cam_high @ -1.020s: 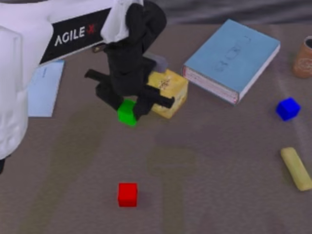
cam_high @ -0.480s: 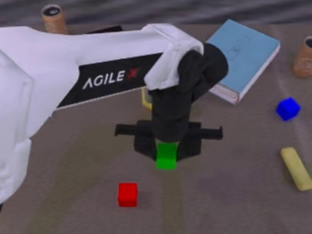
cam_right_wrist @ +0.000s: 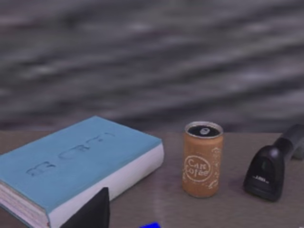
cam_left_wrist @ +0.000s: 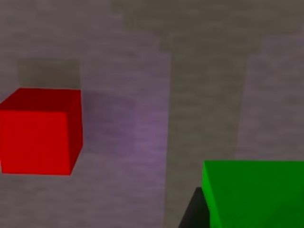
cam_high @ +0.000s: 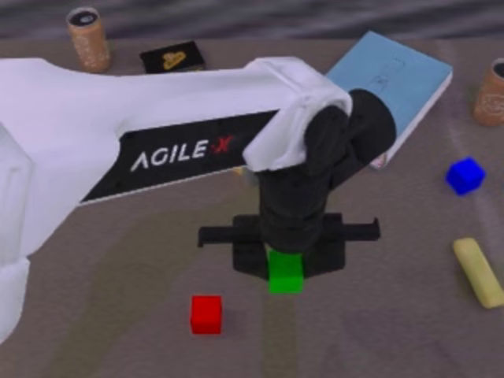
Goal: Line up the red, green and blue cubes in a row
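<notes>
Far left of the desk [cam_high: 94, 315]: a coffee can [cam_high: 88, 37] at the back edge, a small dark card [cam_high: 173, 57] beside it. The left arm reaches across from the left side toward the middle.

Red cube [cam_high: 206, 313] sits alone near the front, left of centre, nothing touching it; in the left wrist view it shows apart from the held cube, bare desk between them.

Left claw [cam_high: 285, 268] hangs over the desk just right of and slightly behind the red cube, fingers closed on the green cube [cam_high: 285, 272], which pokes out below them. Cannot tell if the cube touches the surface.

Step in hand, by my read: placing green next to red to start the row. Next move likely calls for lowering straight down level with red, a small gap kept, then opening the fingers and lifting clear without nudging either cube.

Right of centre: blue book [cam_high: 394, 79] at the back. Further right: blue cube [cam_high: 465, 175], well apart from the other two, not yet fetched; yellow bar [cam_high: 478, 272] in front of it; second can [cam_high: 492, 93] at the right edge.

Right arm not seen from above; its fingers cannot be judged.
</notes>
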You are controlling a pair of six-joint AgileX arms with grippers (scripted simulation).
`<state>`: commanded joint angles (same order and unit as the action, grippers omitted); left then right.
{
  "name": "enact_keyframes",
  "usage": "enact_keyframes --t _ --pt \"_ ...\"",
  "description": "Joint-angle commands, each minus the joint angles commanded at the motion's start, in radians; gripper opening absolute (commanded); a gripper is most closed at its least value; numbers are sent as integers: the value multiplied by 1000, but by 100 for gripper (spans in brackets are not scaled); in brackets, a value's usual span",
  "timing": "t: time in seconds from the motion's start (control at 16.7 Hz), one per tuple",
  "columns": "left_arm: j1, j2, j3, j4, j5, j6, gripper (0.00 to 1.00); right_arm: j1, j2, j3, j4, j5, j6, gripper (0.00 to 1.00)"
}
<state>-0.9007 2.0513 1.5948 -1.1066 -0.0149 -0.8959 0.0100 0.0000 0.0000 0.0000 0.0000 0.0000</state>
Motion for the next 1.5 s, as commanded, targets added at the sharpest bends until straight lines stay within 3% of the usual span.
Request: enact_keyframes --t 0.18,0.6,0.84,1.5 --pt "4 10 -10 16 1 5 0 0 0 0 0 0 0 100" --pt "3 83 -149 235 1 4 0 0 0 0 0 0 0 100" --pt "3 88 -157 245 1 4 0 0 0 0 0 0 0 100" --pt "3 88 -157 245 1 4 83 0 0 0 0 0 0 100"
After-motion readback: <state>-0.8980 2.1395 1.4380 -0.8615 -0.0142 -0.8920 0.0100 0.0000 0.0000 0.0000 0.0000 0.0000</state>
